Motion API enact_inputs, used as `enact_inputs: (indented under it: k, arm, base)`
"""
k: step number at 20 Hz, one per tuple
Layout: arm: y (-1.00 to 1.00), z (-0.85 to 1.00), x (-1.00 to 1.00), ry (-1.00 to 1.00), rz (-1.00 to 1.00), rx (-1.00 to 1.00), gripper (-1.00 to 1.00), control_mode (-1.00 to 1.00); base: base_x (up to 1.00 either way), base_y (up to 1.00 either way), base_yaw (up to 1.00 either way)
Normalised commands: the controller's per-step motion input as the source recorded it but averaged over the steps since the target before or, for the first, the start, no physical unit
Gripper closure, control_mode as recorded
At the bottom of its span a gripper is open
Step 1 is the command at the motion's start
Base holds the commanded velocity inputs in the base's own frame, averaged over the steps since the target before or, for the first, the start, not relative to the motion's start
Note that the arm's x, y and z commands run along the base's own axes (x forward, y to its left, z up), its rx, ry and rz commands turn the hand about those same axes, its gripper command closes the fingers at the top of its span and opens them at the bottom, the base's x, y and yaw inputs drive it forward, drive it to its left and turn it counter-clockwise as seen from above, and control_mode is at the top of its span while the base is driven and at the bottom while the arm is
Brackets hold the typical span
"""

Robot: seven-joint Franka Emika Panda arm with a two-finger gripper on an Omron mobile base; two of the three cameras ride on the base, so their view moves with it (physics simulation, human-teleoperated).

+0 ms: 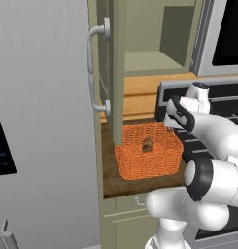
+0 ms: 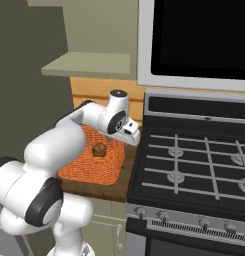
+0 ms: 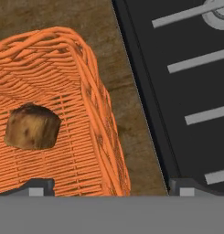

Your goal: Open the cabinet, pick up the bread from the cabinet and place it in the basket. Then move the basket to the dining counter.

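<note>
The orange woven basket [image 1: 140, 168] stands on a dark wood counter between the open cabinet and the stove. The bread [image 1: 148, 144], a small brown lump, lies inside it, loose and touched by nothing. In the hand view the bread [image 3: 32, 127] rests left of the basket's right rim [image 3: 97, 105]. My gripper [image 3: 111, 188] hangs open above that right rim, one fingertip over the basket and the other over the stove edge. The hand [image 1: 175, 121] sits just right of the basket [image 2: 89, 172]. The cabinet door [image 1: 115, 73] stands open with its silver handle [image 1: 93, 68] facing left, toward the fridge. The dining counter is out of view.
A black gas stove [image 2: 194, 165] with grey grates borders the counter strip [image 1: 140, 187] on the right, with a microwave [image 2: 204, 40] above it. A grey fridge [image 1: 42, 121] fills the left. The open door edge hangs just over the basket's left rear corner. The cabinet shelf [image 1: 144, 61] is bare.
</note>
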Motion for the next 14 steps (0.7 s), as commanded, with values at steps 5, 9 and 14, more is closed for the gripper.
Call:
enact_inputs:
  k: [5,9,14]
  arm:
    - [-0.01,-0.36,0.01,0.00,0.03,0.00,-1.00,-1.00]
    - [0.07,-0.33,0.00,0.00,0.00,0.00,-1.00,-1.00]
    - [0.14,-0.30,0.03,0.00,0.00,0.00,-1.00,-1.00]
  base:
    - [0.00,0.00,0.00]
    - [0.00,0.00,0.00]
    - [0.00,0.00,0.00]
